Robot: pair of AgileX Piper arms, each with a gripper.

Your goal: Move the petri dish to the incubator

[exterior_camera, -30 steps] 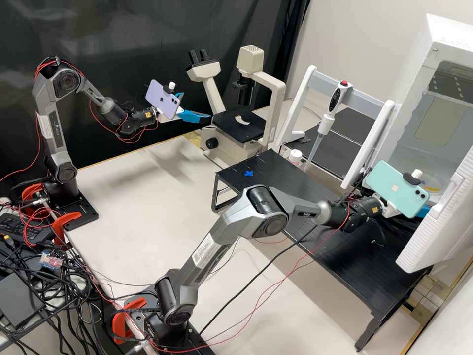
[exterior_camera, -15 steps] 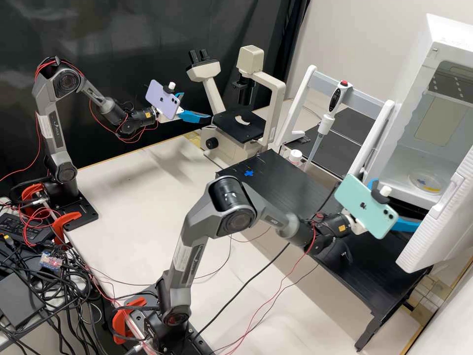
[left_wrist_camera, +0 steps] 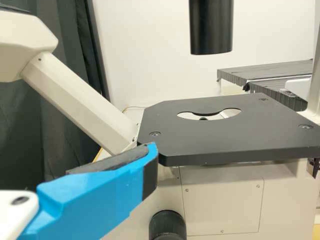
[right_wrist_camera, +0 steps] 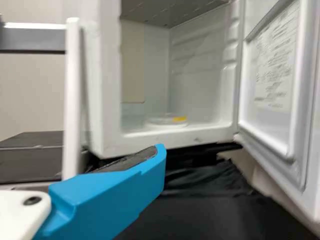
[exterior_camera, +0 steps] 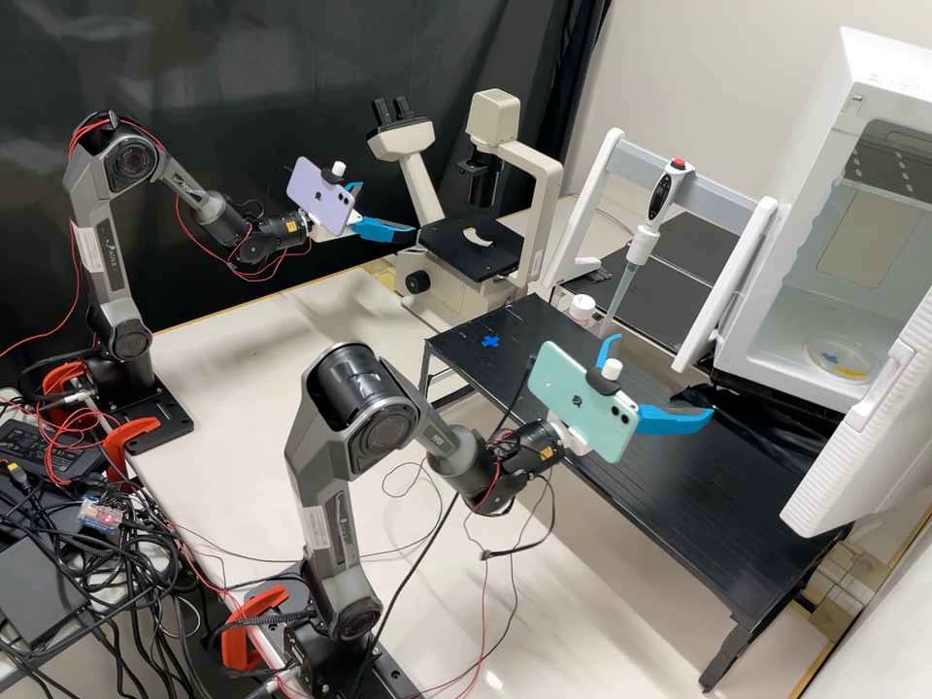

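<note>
High view: My right gripper is right of centre in the frame, over the black table. Its fingers stand wide apart, with nothing between them. The petri dish rests flat inside the incubator, near the right edge of the frame. Key relation: the dish lies to the right of my right gripper in the frame, well apart from it, past the front opening. The dish is round; no long axis governs the approach. The door is swung open, lower right. My left gripper is beside the microscope, left of centre in the upper half; it is spread open and empty. My right gripper is the nearer to the dish.

Left wrist view: The microscope stage lies ahead of my left gripper. This unit appears to have no function in the coming step.

Right wrist view: The dish lies straight ahead, within the opening, and is not in contact with my right gripper. Placement appears complete. The next move likely calls for clearance from the opening, then closing the door.

Count: one dish, one incubator, one door, one microscope, two grippers.
</note>
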